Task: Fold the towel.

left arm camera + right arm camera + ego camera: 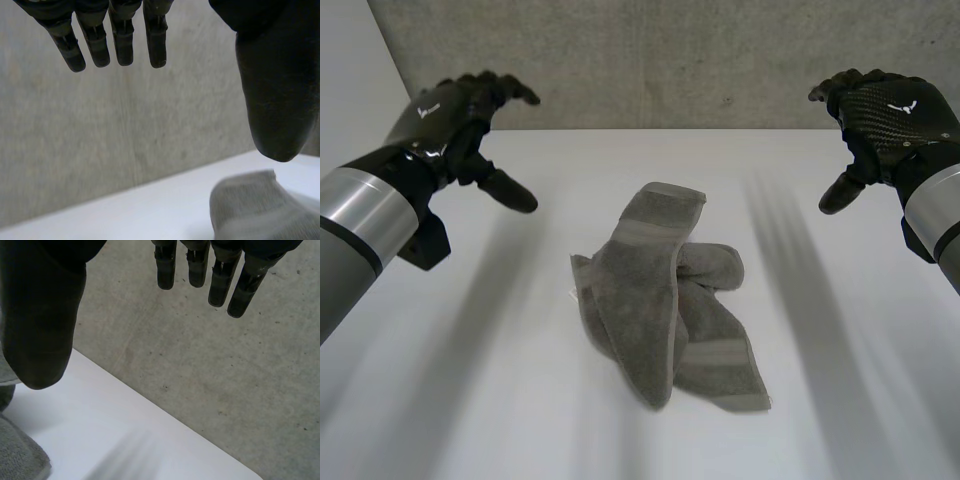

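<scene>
A grey towel (665,295) lies crumpled in the middle of the white table (470,400), its folds lapping over one another. My left hand (455,115) hovers above the table to the towel's left, open and holding nothing. My right hand (885,110) hovers to the towel's right, likewise open and empty. In the left wrist view the straight fingers (122,40) and thumb (275,90) stand apart, with an end of the towel (260,207) below the thumb. The right wrist view has the fingers (220,275) and thumb (40,325) spread, and a bit of towel (20,455) under the thumb.
A grey concrete wall (670,60) rises behind the table's far edge. Bare white tabletop lies on both sides of the towel and in front of it.
</scene>
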Action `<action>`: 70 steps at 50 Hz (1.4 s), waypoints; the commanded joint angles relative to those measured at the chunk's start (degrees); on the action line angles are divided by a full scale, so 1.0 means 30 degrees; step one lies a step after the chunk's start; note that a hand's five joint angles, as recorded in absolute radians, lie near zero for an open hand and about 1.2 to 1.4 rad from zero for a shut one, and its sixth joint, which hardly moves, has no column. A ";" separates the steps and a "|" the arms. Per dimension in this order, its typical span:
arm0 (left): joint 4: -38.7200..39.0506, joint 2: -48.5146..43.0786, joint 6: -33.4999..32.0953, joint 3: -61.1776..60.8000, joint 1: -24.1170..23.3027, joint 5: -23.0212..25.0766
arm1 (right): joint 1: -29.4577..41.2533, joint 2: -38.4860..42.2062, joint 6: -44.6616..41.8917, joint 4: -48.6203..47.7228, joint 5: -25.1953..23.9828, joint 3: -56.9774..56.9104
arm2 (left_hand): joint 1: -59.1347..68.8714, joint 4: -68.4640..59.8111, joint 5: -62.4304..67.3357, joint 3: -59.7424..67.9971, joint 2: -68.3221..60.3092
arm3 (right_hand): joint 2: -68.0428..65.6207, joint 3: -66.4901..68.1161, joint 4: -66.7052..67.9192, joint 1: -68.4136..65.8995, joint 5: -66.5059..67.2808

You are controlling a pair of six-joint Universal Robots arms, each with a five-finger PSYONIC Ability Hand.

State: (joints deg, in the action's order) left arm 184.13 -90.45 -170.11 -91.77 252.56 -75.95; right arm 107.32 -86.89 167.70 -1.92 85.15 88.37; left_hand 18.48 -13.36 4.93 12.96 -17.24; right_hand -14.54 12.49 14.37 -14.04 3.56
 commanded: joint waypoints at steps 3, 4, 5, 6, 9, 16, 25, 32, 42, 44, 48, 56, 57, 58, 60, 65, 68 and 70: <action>-0.1261 -0.1080 -0.0075 0.0475 -0.0574 -0.1226 | -0.0178 0.0457 -0.0001 0.0024 0.0211 -0.0100 | -0.1409 0.1119 -0.0224 -0.0988 0.0994 | 0.1515 -0.0829 -0.1455 0.1347 -0.1186; -0.1115 -0.1139 -0.0075 0.0445 -0.0575 -0.1518 | -0.0236 0.0457 0.0086 0.0024 0.0211 -0.0100 | -0.1410 0.1119 -0.0225 -0.0988 0.0995 | 0.1515 -0.0829 -0.1455 0.1347 -0.1186; -0.0969 -0.1226 -0.0104 0.0445 -0.0575 -0.1782 | -0.0237 0.0428 0.0145 0.0024 0.0182 -0.0100 | -0.1410 0.1119 -0.0225 -0.0988 0.0995 | 0.1515 -0.0829 -0.1455 0.1347 -0.1186; -0.0967 -0.1227 -0.0104 0.0445 -0.0575 -0.1784 | -0.0237 0.0428 0.0146 0.0024 0.0152 -0.0100 | -0.1410 0.1119 -0.0225 -0.0988 0.0995 | 0.1515 -0.0829 -0.1455 0.1347 -0.1186; -0.0908 -0.1344 -0.0163 0.0474 -0.0604 -0.2136 | -0.0237 0.0457 0.0234 0.0024 0.0123 -0.0100 | -0.1522 0.1119 -0.0337 -0.0988 0.1107 | 0.1515 -0.0829 -0.1455 0.1347 -0.1186; -0.0879 -0.1198 -0.0192 0.0328 -0.0604 -0.2194 | -0.0266 0.0457 0.0263 0.0053 0.0123 -0.0100 | -0.1633 0.1119 -0.0448 -0.0988 0.1218 | 0.1515 -0.0829 -0.1455 0.1347 -0.1186; -0.0647 -0.0994 -0.0221 -0.0052 -0.0633 -0.2369 | -0.0296 0.0457 0.0905 0.0053 0.0006 -0.0159 | -0.1634 0.1119 -0.0449 -0.0988 0.1219 | 0.1515 -0.0829 -0.1455 0.1347 -0.1186; 0.1728 0.0003 -0.0192 -0.0874 -0.0868 -0.3513 | -0.0325 0.0604 0.1405 0.0053 -0.0785 -0.0188 | -0.1466 0.1119 -0.0281 -0.0988 0.1051 | 0.1515 -0.0829 -0.1455 0.1347 -0.1186; 0.1845 -0.0172 -0.1421 -0.0961 -0.0868 -0.3571 | -0.0794 0.0721 0.1493 0.0053 -0.1254 -0.0218 | -0.1578 0.1119 -0.0393 -0.0988 0.1163 | 0.1515 -0.0829 -0.1455 0.1347 -0.1186; 0.1845 -0.0230 -0.1481 -0.0990 -0.0897 -0.3600 | -0.0765 0.0692 0.1464 0.0053 -0.1254 -0.0217 | -0.1578 0.1119 -0.0393 -0.0988 0.1163 | 0.1515 -0.0829 -0.1455 0.1347 -0.1186; 0.1845 -0.0290 -0.1481 -0.0991 -0.0955 -0.3601 | -0.0706 0.0692 0.1493 0.0053 -0.1254 -0.0217 | -0.1578 0.1119 -0.0393 -0.0988 0.1163 | 0.1515 -0.0829 -0.1455 0.1347 -0.1186; 0.1699 -0.0231 -0.1247 -0.1518 -0.1043 -0.3366 | -0.0559 0.0809 0.1025 0.0024 -0.1547 -0.0159 | 0.0553 0.1119 0.1738 -0.0988 -0.0968 | 0.1515 -0.0829 -0.1455 0.1347 -0.1186; 0.1583 -0.0202 -0.1276 -0.1982 -0.1217 -0.3192 | -0.0559 0.0983 0.0648 0.0082 -0.1866 -0.0130 | 0.1719 0.1119 0.2903 -0.0988 -0.2134 | 0.1515 -0.0829 -0.1455 0.1347 -0.1186; 0.1495 -0.0115 -0.1276 -0.2596 -0.1596 -0.2900 | -0.0530 0.1159 -0.0023 0.0169 -0.2624 -0.0014 | 0.2008 0.1119 0.3193 -0.0988 -0.2423 | 0.1515 -0.0829 -0.1455 0.1347 -0.1186; 0.1523 -0.0056 -0.1276 -0.3240 -0.2093 -0.2491 | -0.0501 0.1277 -0.1045 0.0228 -0.3704 0.0162 | 0.2066 0.1119 0.3251 -0.0988 -0.2481 | 0.1515 -0.0829 -0.1455 0.1347 -0.1186; 0.1989 -0.0464 -0.1305 -0.4795 -0.3268 -0.2282 | -0.0501 0.1570 -0.4677 0.0258 -0.7046 0.0835 | 0.1955 0.1119 0.3140 -0.0988 -0.2370 | 0.1515 -0.0829 -0.1455 0.1347 -0.1186; 0.3099 -0.1862 -0.1480 -0.5179 -0.3532 -0.2399 | -0.0152 0.2095 -0.6147 0.0258 -0.8019 0.1159 | 0.1842 0.1119 0.3027 -0.0988 -0.2258 | 0.1515 -0.0829 -0.1455 0.1347 -0.1186; 0.3779 -0.2868 -0.1481 -0.5151 -0.3621 -0.2604 | 0.0349 0.2655 -0.6534 0.0200 -0.7963 0.1072 | 0.1842 0.1119 0.3027 -0.0988 -0.2258 | 0.1515 -0.0829 -0.1455 0.1347 -0.1186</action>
State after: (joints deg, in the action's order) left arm 190.80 -92.96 -174.10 -105.58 243.21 -82.96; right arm 106.26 -81.75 154.44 -1.19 65.04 90.74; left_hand 23.19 -13.36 14.10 12.96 -23.33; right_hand -14.54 12.49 14.37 -13.74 3.56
